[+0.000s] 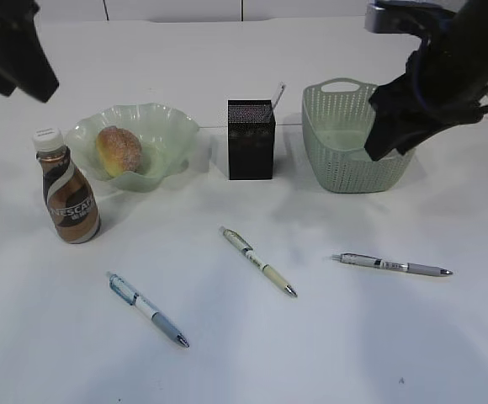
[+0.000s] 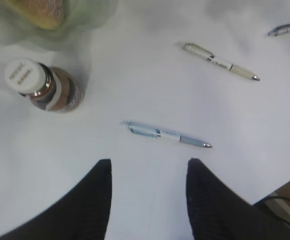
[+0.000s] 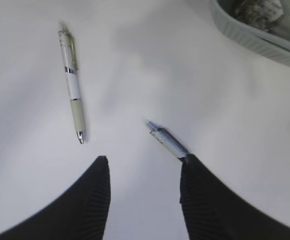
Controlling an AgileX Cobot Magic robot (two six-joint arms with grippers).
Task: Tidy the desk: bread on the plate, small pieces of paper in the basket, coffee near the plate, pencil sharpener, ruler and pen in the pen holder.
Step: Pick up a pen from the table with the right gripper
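The bread [image 1: 118, 150] lies on the green glass plate [image 1: 173, 126]. The coffee bottle [image 1: 69, 189] stands just left of the plate. The black pen holder [image 1: 251, 139] has a ruler [image 1: 276, 95] sticking out of it. Three pens lie on the table: blue [image 1: 147, 309], cream [image 1: 257, 261] and grey [image 1: 391, 265]. My left gripper [image 2: 147, 165] is open and empty, high above the blue pen [image 2: 167, 135]. My right gripper [image 3: 142, 162] is open and empty above the grey pen [image 3: 167, 141], near the basket [image 1: 353, 168]. No pencil sharpener shows.
Crumpled paper [image 3: 257, 7] lies inside the green basket [image 3: 255, 37]. The cream pen [image 3: 71, 82] lies left of the right gripper. In the exterior view the left arm [image 1: 8, 50] hangs at the top left, and the right arm [image 1: 433, 76] over the basket's right side.
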